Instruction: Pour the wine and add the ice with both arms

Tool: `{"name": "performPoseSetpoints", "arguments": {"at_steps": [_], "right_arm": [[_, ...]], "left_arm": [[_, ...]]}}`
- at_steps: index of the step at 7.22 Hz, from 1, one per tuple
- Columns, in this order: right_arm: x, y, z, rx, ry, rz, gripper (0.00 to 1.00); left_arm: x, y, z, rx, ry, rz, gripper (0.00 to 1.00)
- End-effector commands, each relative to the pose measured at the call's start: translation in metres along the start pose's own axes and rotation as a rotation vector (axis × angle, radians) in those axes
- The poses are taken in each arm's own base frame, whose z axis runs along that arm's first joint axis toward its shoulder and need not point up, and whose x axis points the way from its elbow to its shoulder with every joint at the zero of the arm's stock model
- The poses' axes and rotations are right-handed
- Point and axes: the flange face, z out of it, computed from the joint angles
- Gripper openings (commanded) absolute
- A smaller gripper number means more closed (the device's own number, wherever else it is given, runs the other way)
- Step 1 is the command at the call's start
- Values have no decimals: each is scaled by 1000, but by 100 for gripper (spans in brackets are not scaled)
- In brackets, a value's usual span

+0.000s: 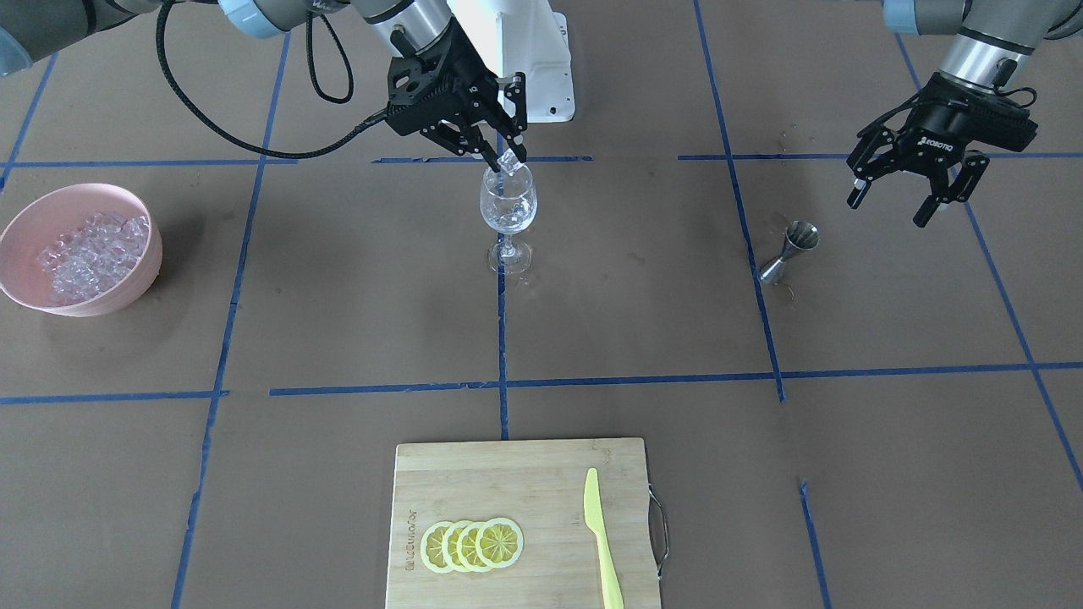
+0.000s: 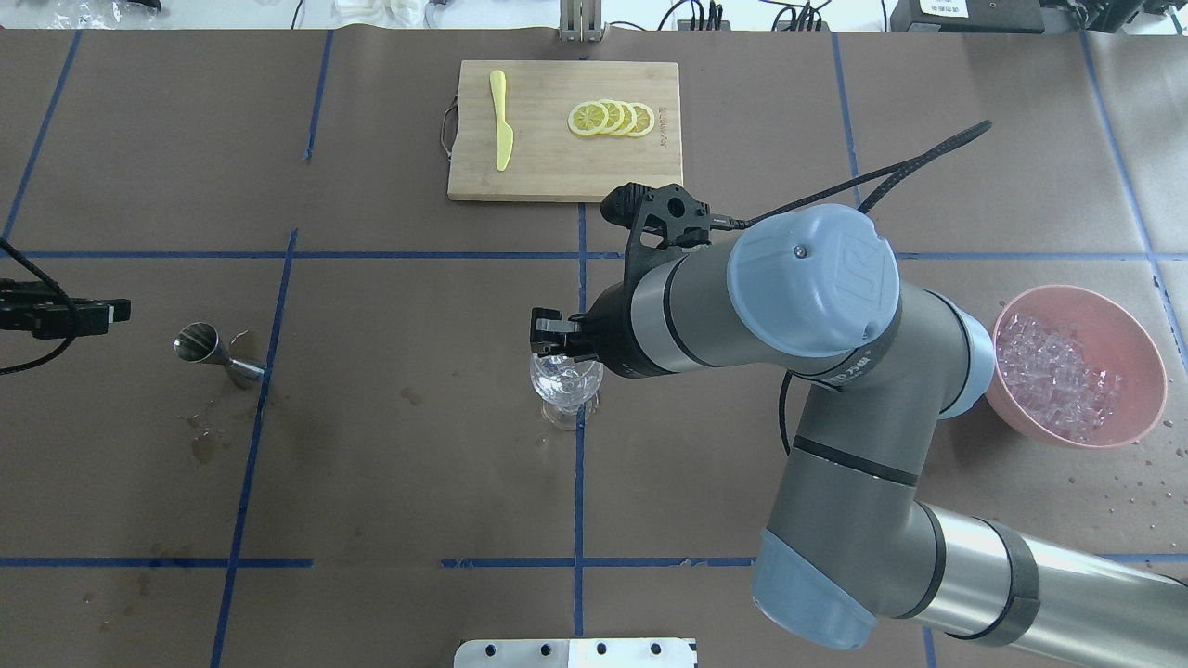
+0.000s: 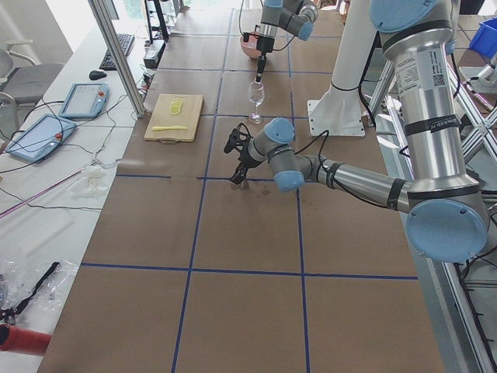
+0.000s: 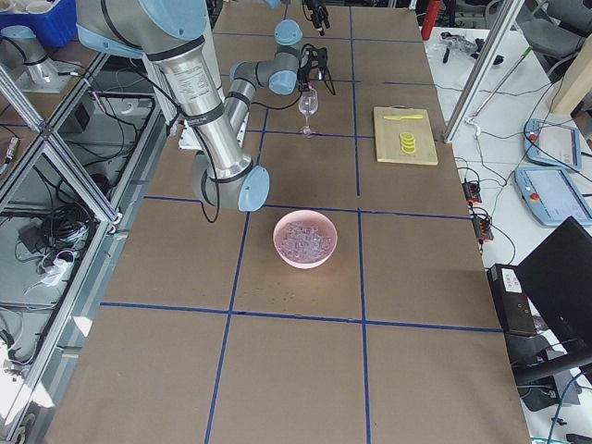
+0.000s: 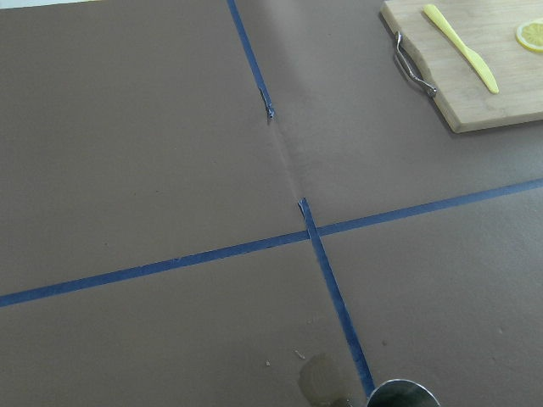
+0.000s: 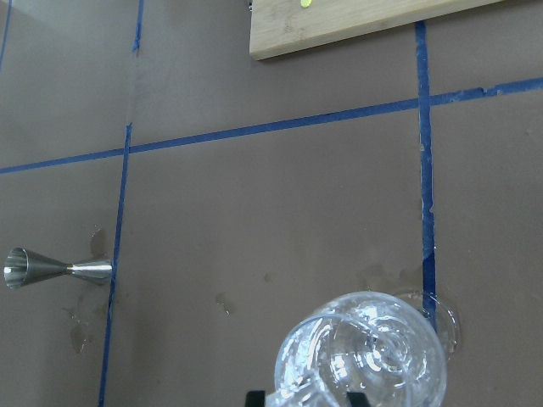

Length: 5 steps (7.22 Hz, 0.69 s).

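A clear wine glass (image 1: 508, 207) stands upright at the table's middle with several ice cubes in its bowl. My right gripper (image 1: 506, 157) hangs just over the glass rim, its jaws opening to release one clear ice cube (image 1: 510, 166). The right wrist view shows the glass bowl (image 6: 365, 365) right below the fingertips (image 6: 254, 397). More ice fills a pink bowl (image 1: 127, 279). My left gripper (image 1: 890, 209) is open and empty, raised above and beside a steel jigger (image 1: 791, 249). In the overhead view the right arm hides most of its gripper (image 2: 555, 336).
A wooden cutting board (image 1: 508, 474) at the operators' edge carries several lemon slices (image 1: 472, 544) and a yellow-green knife (image 1: 602, 541). Wet spots (image 2: 206, 445) lie near the jigger (image 2: 215, 354). The pink bowl (image 2: 1146, 357) sits on my right side. Blue tape lines cross the brown table.
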Motion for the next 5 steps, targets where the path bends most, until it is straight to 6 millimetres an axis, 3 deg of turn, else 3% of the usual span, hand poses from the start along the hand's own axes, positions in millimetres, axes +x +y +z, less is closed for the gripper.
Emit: {"name": "performPoseSetpoints", "arguments": {"at_steps": [1, 3, 4, 5], "right_arm": [[0, -3, -3, 4, 15, 6, 100], [5, -20, -11, 22, 32, 15, 100], [14, -40, -22, 35, 72, 29, 100], [28, -64, -39, 13, 107, 18, 100]], "left_arm": [[-2, -1, 7, -3, -5, -2, 100], [-7, 0, 12, -17, -11, -8, 100], [-21, -9, 15, -41, -13, -37, 100], [-28, -31, 18, -48, -20, -14, 100]]}}
